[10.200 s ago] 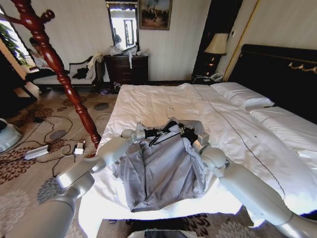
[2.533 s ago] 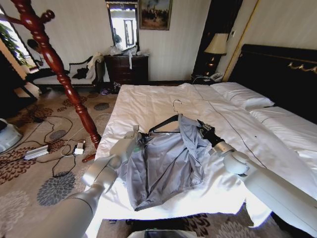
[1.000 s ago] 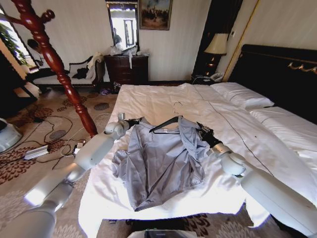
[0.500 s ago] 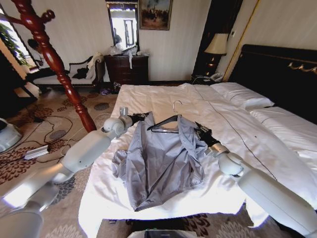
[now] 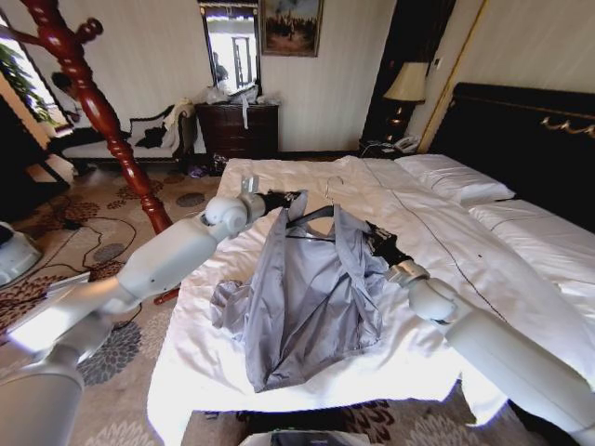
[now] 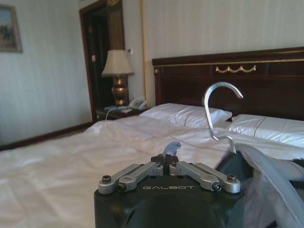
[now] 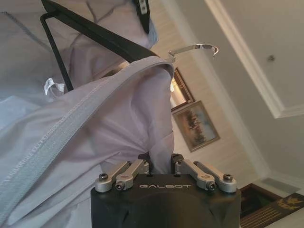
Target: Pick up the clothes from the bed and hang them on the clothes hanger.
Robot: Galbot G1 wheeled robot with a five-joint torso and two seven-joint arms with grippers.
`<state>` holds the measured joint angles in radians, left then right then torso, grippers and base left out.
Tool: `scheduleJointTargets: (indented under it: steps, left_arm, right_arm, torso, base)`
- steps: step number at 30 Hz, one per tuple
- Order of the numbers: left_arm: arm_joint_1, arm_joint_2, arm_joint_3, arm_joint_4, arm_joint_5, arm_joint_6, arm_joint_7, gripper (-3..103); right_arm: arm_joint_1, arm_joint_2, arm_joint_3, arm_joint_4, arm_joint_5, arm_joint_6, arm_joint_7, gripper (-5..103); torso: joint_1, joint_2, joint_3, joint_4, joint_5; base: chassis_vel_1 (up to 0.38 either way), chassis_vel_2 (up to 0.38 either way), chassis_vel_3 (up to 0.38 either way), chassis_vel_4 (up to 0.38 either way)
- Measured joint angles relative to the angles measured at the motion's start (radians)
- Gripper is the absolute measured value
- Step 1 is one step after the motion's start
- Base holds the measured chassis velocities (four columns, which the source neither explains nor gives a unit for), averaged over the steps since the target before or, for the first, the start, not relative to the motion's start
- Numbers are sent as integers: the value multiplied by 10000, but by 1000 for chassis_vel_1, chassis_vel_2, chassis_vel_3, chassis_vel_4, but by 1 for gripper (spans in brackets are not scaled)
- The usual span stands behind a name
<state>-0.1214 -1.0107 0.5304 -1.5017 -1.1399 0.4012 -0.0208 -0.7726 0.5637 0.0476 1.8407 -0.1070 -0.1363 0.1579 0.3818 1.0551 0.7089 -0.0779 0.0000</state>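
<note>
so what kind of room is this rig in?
Looks like a hotel-style bedroom: a wide white bed with a tall dark headboard, a bedside lamp, and a wooden coat stand.

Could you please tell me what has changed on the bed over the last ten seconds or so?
The left gripper has lifted the hanger and the jacket collar up off the bed. The right gripper has shifted a little and holds the jacket's right shoulder. The jacket's hem still lies on the sheets.

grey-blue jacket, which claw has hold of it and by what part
Both. The left claw pinches the light grey-blue thin jacket at its collar by the black hanger; the right claw is shut on the shoulder fabric.
</note>
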Motion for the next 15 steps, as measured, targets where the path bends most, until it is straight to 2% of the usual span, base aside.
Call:
scheduleJointTargets:
  steps: [2, 4, 8, 9, 13, 15]
  left_arm:
    - [-384, -175, 219, 63, 8, -75, 95, 0]
    - [-800, -394, 506, 72, 7, -136, 237, 0]
    - [-1073, -454, 680, 75, 10, -191, 337, 0]
    - [-1323, -451, 893, 202, 15, -303, 457, 0]
    - [-1764, -465, 1208, 429, 21, -528, 603, 0]
    - [-2229, -567, 1434, 502, 2, -708, 778, 0]
  right_arm:
    - [488, 18, -140, -56, 234, -87, -15, 18]
    - [902, 7, -198, -167, 551, -145, -49, 18]
    - [1177, -64, -245, -158, 922, -151, -179, 18]
    - [1433, -74, -354, -130, 1096, -152, -203, 18]
    - [1894, 81, -621, -152, 1251, -191, -114, 18]
    - [2444, 306, -1026, -234, 1454, -319, -94, 18]
  torso:
    - [2, 0, 0, 6, 0]
    - [2, 0, 0, -1, 0]
    - [1, 0, -1, -8, 3]
    - [1, 0, 0, -3, 1]
    - [2, 0, 1, 7, -2]
    - [2, 0, 0, 0, 0]
  base:
    - [0, 0, 0, 0]
    - [0, 0, 0, 0]
    - [0, 0, 0, 0]
    - [0, 0, 0, 0]
    - [0, 0, 0, 0]
    - [0, 0, 0, 0]
